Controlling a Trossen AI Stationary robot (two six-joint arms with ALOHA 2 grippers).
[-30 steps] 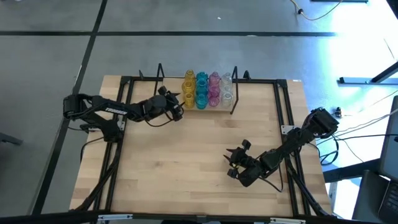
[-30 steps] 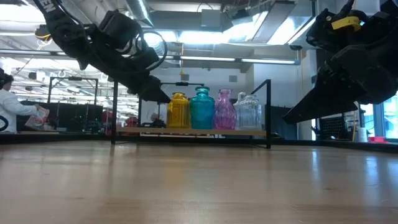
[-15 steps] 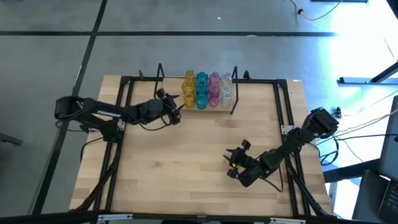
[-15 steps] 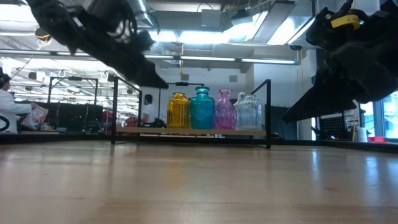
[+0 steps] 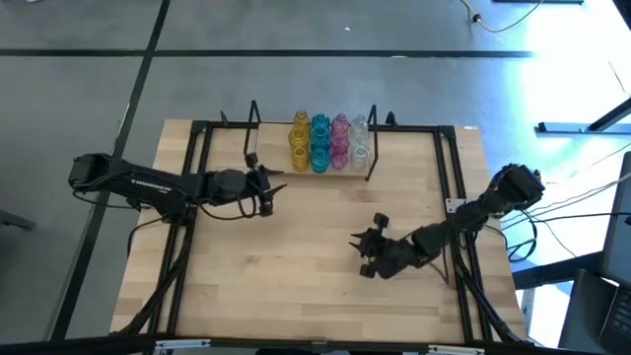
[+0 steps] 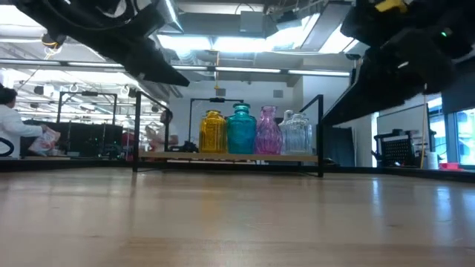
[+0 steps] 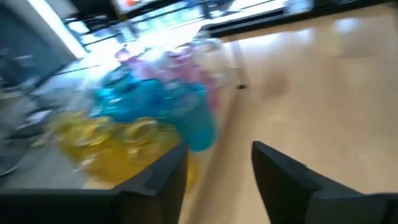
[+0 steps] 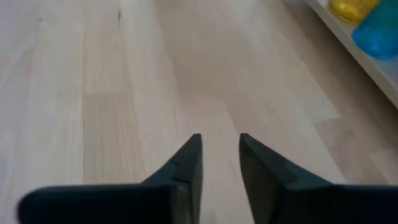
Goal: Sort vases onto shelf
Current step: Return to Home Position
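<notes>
The shelf stands at the table's far middle, a low wood board between two black wire frames. Yellow, teal, pink and clear vases stand upright on it in rows, filling its right part. The low view shows them side by side: yellow, teal, pink, clear. My left gripper hovers open just near-left of the shelf, with nothing between its fingers. Over the table's right middle, my right gripper points at bare wood, its fingers a narrow gap apart and empty.
Black frame rails run along the tabletop's left and right sides. Bare wood lies between the two arms and toward the near edge. A person shows in the room far behind the table.
My left gripper has drawn back from the yellow vases toward the table's near-left and risen. My right gripper has lifted a little and rolled slightly. The vases have kept still on the shelf.
</notes>
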